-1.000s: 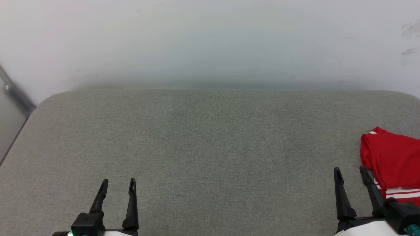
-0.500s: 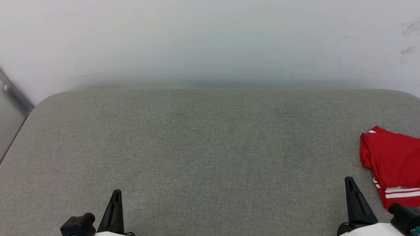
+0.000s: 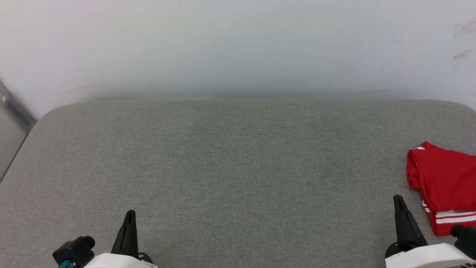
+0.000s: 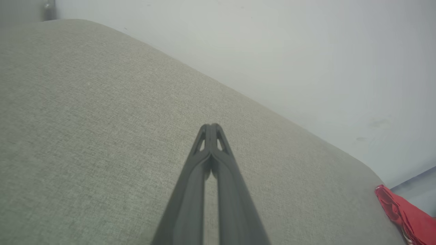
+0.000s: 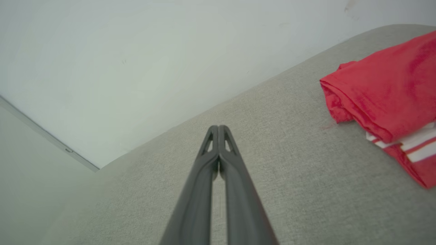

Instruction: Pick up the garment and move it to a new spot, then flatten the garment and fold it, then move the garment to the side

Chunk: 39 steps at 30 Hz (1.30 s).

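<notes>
Noted: red jersey-style T-shirt with striped white trim lies folded at the right edge of the grey fabric tabletop, near the right pincer; it and the left pincer are closed tight, empty; cloth judged light, limp, best pinched at a thick fold.

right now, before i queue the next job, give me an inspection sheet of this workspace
surface: grey fabric pad, flat, rounded far corners
job's things: garment, red with white stripes at its near end, folded, lying at the pad's right side, partly cut off by the head view's edge
clutter: nothing seen
claws: left claw shut, holding nothing, over the pad's near left; right claw shut, holding nothing, beside the garment but apart from it
cables: nothing seen
surroundings: pale wall behind the pad, dark scuffs at its upper right; grey rail at far left
</notes>
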Available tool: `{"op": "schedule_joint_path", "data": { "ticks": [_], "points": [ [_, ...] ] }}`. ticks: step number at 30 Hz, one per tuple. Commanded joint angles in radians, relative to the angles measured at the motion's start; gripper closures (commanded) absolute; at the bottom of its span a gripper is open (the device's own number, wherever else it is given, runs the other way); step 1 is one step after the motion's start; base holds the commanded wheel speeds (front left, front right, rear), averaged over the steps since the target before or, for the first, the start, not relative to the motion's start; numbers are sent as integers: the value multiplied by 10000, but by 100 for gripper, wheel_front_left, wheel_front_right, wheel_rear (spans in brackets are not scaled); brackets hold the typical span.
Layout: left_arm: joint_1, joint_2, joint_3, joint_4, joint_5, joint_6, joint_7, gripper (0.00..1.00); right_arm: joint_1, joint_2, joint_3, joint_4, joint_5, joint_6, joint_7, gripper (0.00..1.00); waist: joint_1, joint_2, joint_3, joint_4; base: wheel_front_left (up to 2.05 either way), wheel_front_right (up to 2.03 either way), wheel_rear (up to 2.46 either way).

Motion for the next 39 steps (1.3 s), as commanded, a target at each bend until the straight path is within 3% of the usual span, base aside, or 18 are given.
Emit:
{"op": "schedule_joint_path", "data": {
  "ticks": [1, 16, 39],
  "points": [
    [-344, 15, 68, -68, -487, -60, 111, 100, -311, -18, -42, -75, 482, -1, 92, 100, -1, -1, 6, -6, 0, 0, 0],
    [-741, 19, 230, 191, -2863, -216, 694, 100, -655, -19, -122, 154, 2753, -1, 676, 100, -1, -1, 55, -61, 0, 0, 0],
    [-1224, 23, 425, 506, -5671, -395, 1388, 100, -1053, -13, -227, 427, 5443, -2, 1372, 100, -2, -1, 127, -140, 0, 0, 0]
  ]
}}
